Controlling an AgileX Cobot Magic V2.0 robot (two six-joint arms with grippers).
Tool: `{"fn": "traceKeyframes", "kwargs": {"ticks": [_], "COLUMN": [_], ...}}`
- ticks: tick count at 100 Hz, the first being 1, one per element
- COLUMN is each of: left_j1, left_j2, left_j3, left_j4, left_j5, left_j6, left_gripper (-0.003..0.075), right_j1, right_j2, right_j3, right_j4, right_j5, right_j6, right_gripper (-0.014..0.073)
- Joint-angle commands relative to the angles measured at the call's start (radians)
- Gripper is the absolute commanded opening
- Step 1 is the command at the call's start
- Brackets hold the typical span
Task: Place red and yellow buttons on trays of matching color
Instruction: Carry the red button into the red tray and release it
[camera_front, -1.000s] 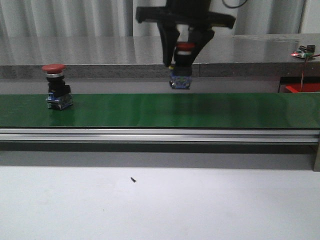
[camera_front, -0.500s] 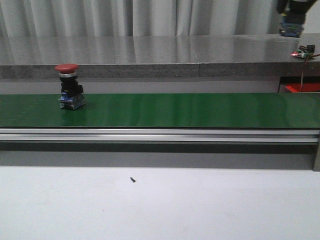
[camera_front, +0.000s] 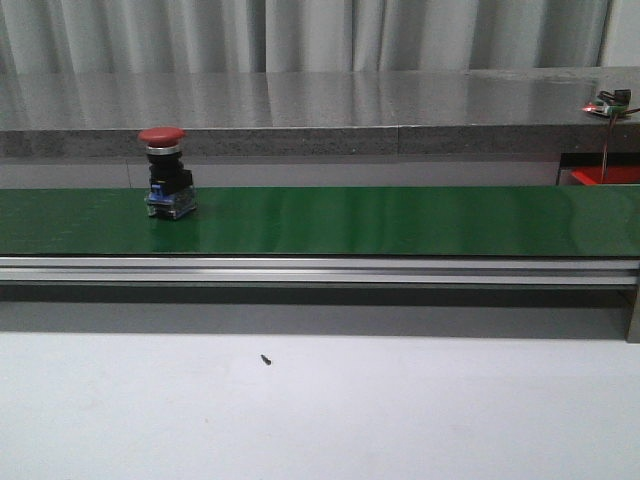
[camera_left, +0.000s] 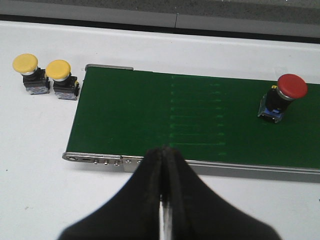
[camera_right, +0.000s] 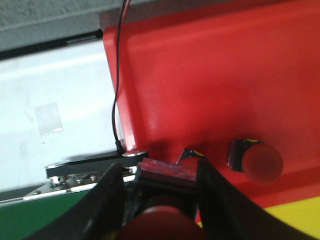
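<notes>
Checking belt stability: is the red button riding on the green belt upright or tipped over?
Upright. The red button stands on its base on the green belt, red cap on top, in both front and left wrist views.

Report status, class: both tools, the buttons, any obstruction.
Left tool shut, empty. Right tool gripping red button over red tray. Another red button on belt. Nothing obstructing.

one red button (camera_front: 168, 172) standing upright on the green belt, mushroom cap on top; two yellow buttons (camera_left: 44, 73) side by side just off the belt's end; two more red buttons standing upright in the red tray (camera_right: 210, 75), and one more red button (camera_right: 162, 207) gripped above that tray
</notes>
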Motion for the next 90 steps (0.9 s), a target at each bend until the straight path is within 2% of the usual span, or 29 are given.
{"fn": "traceKeyframes", "kwargs": {"ticks": [1, 24, 90], "left_j1": [-0.002, -0.002, -0.002], "left_j2": [-0.014, -0.014, -0.014], "left_j3": [-0.025, -0.025, -0.025], "left_j4": [-0.031, -0.031, -0.031], "left_j5": [-0.052, -0.052, -0.052], "left_j6": [-0.001, -0.001, -0.001], "left_gripper": [-0.002, -0.002, -0.002], "right_j1": [-0.006, -0.017, -0.024], "right_j2": [-0.016, 0.035, 0.217], "right_j3": [-0.032, -0.057, -0.24], "right_j4": [0.002, -0.002, -0.002], "right_j5": [0.064, 0.023, 0.036], "right_j6": [-0.024, -0.036, -0.051], "right_gripper": [0.0224, 0.0224, 0.0224]}}
